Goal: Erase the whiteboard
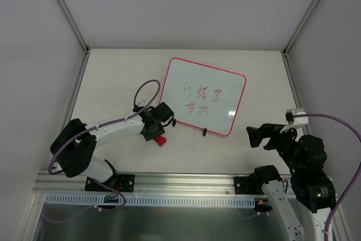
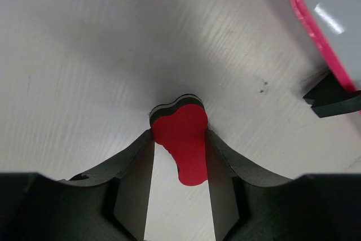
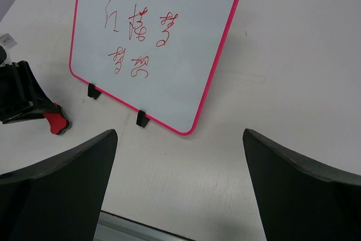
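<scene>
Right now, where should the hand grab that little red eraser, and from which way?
Grip the red eraser across its two long sides, coming down from above. It lies flat on the table, and its narrow body fits between the fingers; the left hand pinches it that way.

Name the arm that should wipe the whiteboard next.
Left. The left pincer is closed on the red eraser beside the near edge of the whiteboard; the right pincer is open, empty, away from the eraser.

Whiteboard (image 1: pixel 204 95): rounded pink-red frame, white face, two rows of red handwriting, unerased. Sits mid-scene, skewed, right end nearer. Two black feet on near edge. Flat or propped: can't tell.
</scene>
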Robot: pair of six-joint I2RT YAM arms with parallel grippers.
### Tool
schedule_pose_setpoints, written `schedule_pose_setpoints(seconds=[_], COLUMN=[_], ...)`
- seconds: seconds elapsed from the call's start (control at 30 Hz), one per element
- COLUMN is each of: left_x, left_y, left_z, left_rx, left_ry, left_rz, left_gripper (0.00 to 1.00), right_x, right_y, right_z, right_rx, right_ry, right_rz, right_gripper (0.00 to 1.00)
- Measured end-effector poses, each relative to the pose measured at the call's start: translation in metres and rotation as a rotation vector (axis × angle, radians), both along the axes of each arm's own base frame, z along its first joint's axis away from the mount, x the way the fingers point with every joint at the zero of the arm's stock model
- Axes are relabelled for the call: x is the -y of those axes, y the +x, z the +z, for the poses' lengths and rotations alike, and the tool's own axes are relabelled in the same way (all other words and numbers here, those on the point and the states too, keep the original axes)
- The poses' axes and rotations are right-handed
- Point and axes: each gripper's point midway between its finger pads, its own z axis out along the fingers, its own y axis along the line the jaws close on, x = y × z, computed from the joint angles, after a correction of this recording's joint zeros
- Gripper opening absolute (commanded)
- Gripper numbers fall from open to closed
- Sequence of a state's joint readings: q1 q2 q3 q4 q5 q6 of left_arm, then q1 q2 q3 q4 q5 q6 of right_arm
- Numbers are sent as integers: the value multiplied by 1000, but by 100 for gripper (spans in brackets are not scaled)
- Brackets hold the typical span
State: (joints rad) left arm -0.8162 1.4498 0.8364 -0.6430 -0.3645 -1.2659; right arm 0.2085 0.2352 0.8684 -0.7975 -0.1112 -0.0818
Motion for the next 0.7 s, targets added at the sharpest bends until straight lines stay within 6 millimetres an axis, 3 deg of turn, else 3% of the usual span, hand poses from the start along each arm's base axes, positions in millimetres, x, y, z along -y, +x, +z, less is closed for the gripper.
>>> schedule_pose_setpoints(seconds=[0.27,0.5,0.6,0.63,0.7], left_x=[8,21,27,28,29], left_y=[42,49,49,48,46], left_z=[20,-1,-3,-4,-6], left_rx=[90,41,40,39,34], left_ry=[71,79,63,61,57], left_rz=[-152,-360,-442,-465,-499], left_gripper=[40,42,56,67,77], right_x=[0,0,1,1,1], right_y=[0,-3,-5,-6,-6], right_z=[0,2,2,2,2], right_rx=[1,16,22,23,21], right_ry=[1,4,5,5,5], right_rz=[2,1,1,1,1], right_gripper=[99,99,99,99,99])
